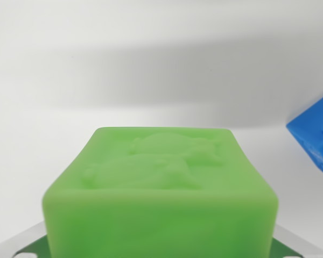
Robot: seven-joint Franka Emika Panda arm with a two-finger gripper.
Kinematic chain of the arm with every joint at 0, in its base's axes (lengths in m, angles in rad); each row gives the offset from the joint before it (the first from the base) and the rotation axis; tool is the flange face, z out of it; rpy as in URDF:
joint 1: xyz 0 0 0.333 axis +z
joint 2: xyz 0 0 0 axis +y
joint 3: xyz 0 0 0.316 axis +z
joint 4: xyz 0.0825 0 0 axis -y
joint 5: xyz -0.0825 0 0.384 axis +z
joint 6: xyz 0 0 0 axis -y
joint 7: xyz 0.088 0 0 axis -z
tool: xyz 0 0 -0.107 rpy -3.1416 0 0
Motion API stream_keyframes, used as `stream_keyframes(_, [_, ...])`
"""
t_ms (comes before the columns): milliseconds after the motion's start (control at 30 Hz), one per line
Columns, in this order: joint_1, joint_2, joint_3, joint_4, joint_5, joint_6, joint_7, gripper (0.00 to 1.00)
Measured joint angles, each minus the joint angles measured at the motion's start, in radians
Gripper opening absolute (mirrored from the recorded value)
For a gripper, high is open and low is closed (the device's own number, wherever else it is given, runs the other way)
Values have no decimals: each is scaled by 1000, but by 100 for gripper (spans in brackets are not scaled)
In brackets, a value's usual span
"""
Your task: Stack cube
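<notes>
A green cube [160,188] with a raised relief on its top face fills the lower middle of the wrist view, very close to the camera. Only grey and dark green bits of my gripper [159,248] show, at the bottom corners. They press against the cube's left and right sides, so the gripper is shut on it. A blue cube [316,131] sits on the white surface at the wrist view's right edge, cut off by the frame and apart from the green cube.
The white tabletop [97,64] stretches behind the cubes, with a broad soft shadow across its middle. Nothing else stands on it in this view.
</notes>
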Motion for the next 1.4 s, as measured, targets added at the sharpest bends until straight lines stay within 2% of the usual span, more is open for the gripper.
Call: stream_keyframes(1400, [-100, -138, 1, -117, 0, -24, -453, 0])
